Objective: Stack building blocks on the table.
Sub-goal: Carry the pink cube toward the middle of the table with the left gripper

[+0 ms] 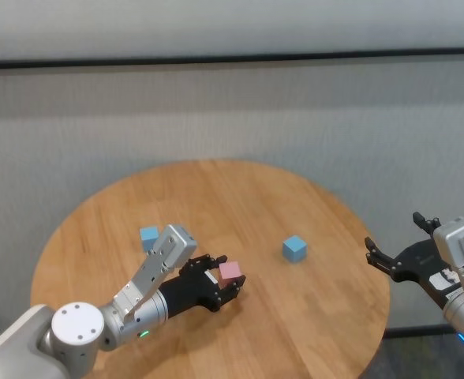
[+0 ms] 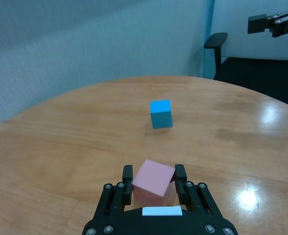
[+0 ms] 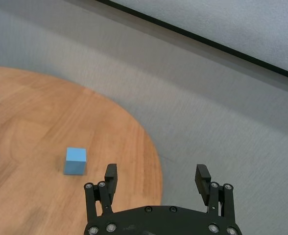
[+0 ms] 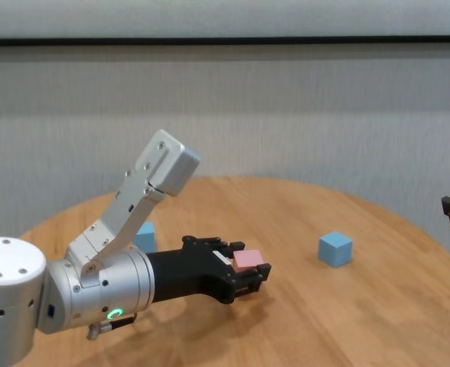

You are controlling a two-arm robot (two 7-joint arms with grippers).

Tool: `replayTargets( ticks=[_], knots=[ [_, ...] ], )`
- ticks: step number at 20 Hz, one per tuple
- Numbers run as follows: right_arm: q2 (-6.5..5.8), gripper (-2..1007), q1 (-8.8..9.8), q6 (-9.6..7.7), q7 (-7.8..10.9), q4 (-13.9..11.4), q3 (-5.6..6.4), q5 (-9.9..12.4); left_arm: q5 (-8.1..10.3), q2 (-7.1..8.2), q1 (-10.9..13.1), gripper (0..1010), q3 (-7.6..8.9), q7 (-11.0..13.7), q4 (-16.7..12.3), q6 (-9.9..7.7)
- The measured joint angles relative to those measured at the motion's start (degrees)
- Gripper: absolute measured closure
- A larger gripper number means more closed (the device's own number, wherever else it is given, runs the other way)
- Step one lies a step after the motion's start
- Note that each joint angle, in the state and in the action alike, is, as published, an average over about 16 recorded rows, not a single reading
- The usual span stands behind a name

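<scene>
left gripper (image 1: pixel 226 283): clamped on pale pink matte cube (image 1: pixel 230 272) | right gripper (image 1: pixel 398 241): jaws wide apart, past table (image 1: pixel 311 316) edge at 3 o'clock

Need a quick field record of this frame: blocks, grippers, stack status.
pink block: clamped between the left gripper's fingers, tilted
blue block, left: on the table, behind the left arm
blue block, right: on the table, alone, right of centre
left gripper: shut on pink block, low over the table
right gripper: open, holding nothing, off the table's right edge
stack: none yet; no block on another
</scene>
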State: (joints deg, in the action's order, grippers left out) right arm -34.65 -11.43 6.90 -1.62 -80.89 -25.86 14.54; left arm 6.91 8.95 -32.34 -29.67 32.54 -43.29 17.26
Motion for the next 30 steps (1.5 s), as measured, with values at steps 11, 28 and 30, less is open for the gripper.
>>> replayTargets(
  ticks=[11, 28, 30],
  knots=[
    [0.0, 4, 0.0, 0.0, 0.0, 0.0, 0.0, 0.0, -0.86, -0.74, -0.83, 475, 0.43, 0.05, 2.47, 0.55],
    [0.0, 4, 0.0, 0.0, 0.0, 0.0, 0.0, 0.0, -0.84, -0.17, -0.21, 253, 1.38, 0.27, 0.97, -0.56],
    [0.0, 4, 0.0, 0.0, 0.0, 0.0, 0.0, 0.0, -0.43, 0.35, 0.29, 196, 1.84, 0.14, -0.51, -1.12]
  ],
)
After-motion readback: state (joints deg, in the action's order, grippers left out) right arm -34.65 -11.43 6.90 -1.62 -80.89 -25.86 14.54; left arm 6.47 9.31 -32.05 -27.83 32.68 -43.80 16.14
